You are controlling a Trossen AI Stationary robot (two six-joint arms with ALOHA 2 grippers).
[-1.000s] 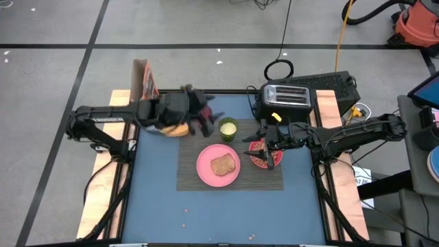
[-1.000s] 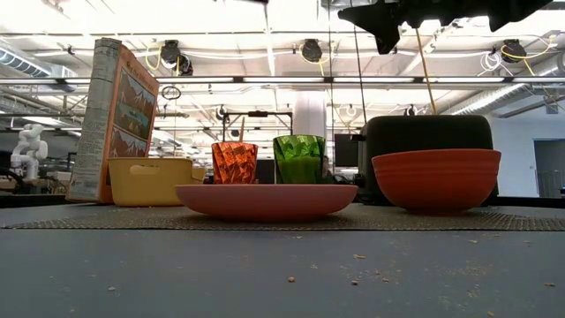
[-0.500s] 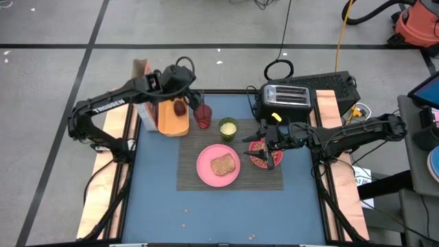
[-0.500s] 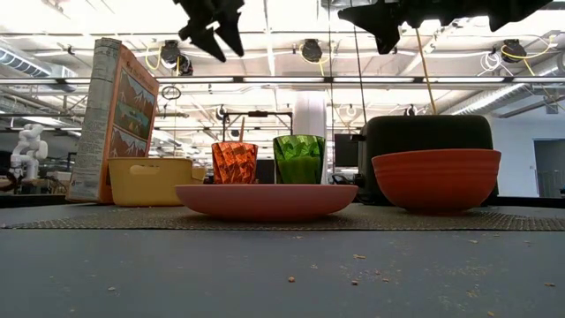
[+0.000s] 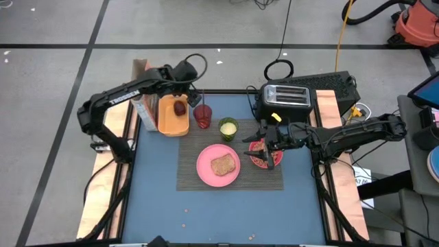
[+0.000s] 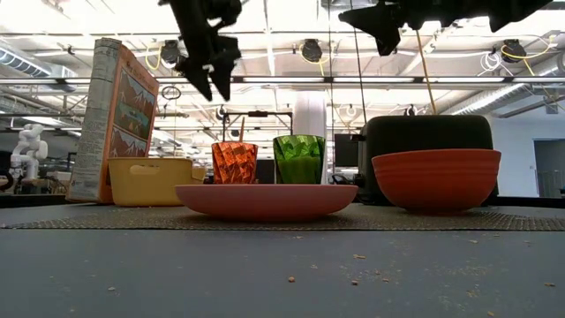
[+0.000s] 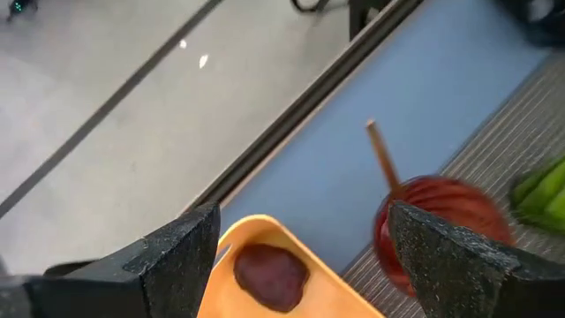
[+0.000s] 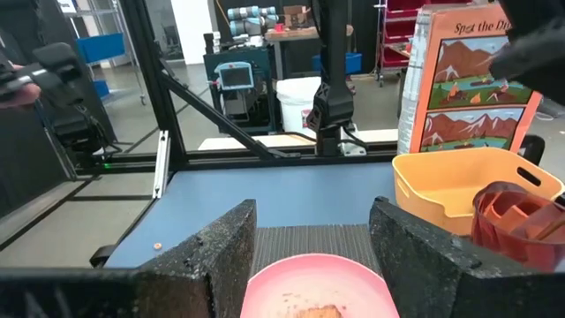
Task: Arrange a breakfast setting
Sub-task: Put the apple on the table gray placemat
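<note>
Fruit (image 5: 180, 108) sits in your yellow tub (image 5: 171, 123) far left; left hand (image 5: 189, 90) hovers above it, wide open, empty. Right hand (image 5: 263, 146) over bowl (image 5: 256, 160), half-open, empty. The wrist view shows the tumbler's (image 7: 441, 212) stick.

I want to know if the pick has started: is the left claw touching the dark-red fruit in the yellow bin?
Apart. In the left wrist view the open left claw frames the dark-red fruit with yellow bin showing on both sides.

Toaster (image 5: 286, 97), cereal box (image 5: 143, 101), yellow bin (image 5: 172, 115)
</note>
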